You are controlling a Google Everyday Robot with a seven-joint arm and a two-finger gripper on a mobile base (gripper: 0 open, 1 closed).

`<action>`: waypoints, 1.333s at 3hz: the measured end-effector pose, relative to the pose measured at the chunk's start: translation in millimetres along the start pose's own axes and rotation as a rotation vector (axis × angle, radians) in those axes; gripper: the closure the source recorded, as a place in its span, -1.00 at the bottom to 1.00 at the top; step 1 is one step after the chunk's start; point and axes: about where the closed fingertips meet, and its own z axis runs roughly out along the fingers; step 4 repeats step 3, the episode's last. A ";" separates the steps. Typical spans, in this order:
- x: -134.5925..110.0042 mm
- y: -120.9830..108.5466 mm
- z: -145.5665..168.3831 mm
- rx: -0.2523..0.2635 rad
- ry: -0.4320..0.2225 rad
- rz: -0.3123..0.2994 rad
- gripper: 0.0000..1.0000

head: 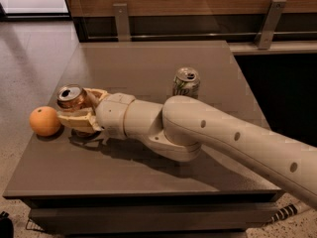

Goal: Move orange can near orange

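The arm (237, 138) reaches from the right side across the desk (138, 63) to its left edge. The hand (75, 105) is at the end of the arm, near the front left part of the desk. Its two fingers are open around the orange can (72, 96), one on the far side of the can and one on the near side, so the can sits between them but is not held. The can stands upright, and its silver top is visible above the fingers. The near finger hides the bottom of the can, so I cannot tell if it rests on the desk. The orange (44, 121) lies on the desk just beside the fingertips, to the left of the can and a little nearer to the front. It is close to the can but apart from it. A white and green can (186, 82) stands behind the arm, well apart from the hand.
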 end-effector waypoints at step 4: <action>-1.4 2.5 1.9 -0.005 -0.001 -0.002 -1.00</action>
